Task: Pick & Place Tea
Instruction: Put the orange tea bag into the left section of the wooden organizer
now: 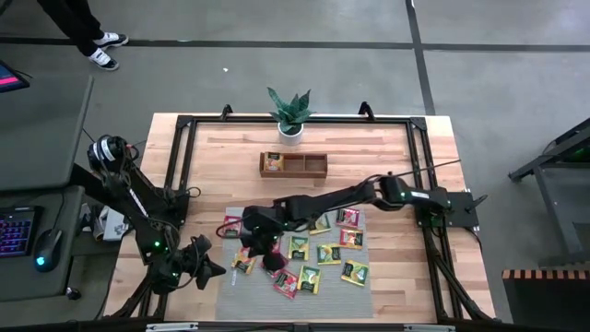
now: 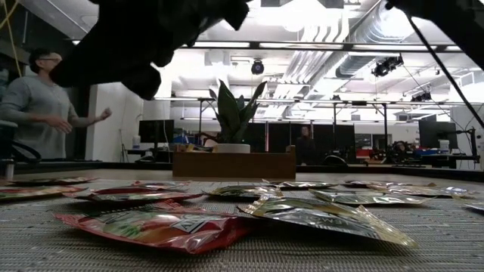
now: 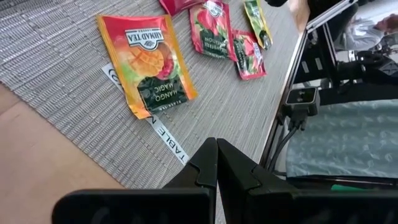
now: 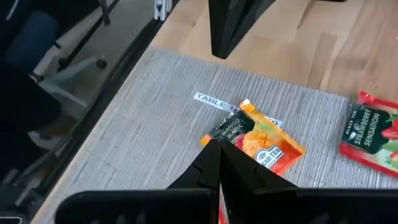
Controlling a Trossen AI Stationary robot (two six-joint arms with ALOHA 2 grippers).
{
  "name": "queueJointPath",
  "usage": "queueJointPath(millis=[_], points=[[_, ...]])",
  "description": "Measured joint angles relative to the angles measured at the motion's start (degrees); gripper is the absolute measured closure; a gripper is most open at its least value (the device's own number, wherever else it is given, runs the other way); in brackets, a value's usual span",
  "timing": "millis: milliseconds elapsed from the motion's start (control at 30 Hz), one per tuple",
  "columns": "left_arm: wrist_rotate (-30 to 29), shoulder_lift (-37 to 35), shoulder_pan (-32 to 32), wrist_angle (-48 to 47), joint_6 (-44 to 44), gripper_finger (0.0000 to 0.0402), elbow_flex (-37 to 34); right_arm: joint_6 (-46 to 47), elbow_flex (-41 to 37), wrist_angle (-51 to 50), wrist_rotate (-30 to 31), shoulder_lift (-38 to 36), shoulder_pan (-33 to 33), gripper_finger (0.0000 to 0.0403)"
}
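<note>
Right hand [image 1: 256, 242], clenched and empty, is hovering over the orange mango tea sachet [image 4: 258, 140] on the grey ribbed mat [image 1: 361, 254] near the counter's front edge; reach step; next needs opening, then descending. Left hand [image 1: 210, 268] is waiting clenched at the front-left corner.

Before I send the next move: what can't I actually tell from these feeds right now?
- High view: the right gripper and its arm cover part of the grey mat; any sachets beneath are hidden.
- High view: the wooden tray is too small to read its contents.
- Low view: the tray's front wall hides its inside.
- Right wrist view: the shut fingers overlap the mango sachet; contact is unclear.
- Left gripper: shut, nothing visibly held.
</note>
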Motion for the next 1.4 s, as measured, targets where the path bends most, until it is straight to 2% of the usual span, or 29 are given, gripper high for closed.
queueJointPath(millis=[167,500,1400], points=[[-0.39,0.02,0.00,-0.06,0.00,0.0401,0.00,-1.97,4.57,-3.98,0.11,3.38,0.02,0.0403],[-2.44,0.02,0.02,-0.07,-0.07,0.0401,0.00,-2.53,4.46,-3.41,1.19,5.48,-0.24,0.0403],[-2.59,0.02,0.01,-0.02,-1.38,0.0401,0.00,-2.57,4.47,1.65,3.67,9.53,-0.31,0.0403]])
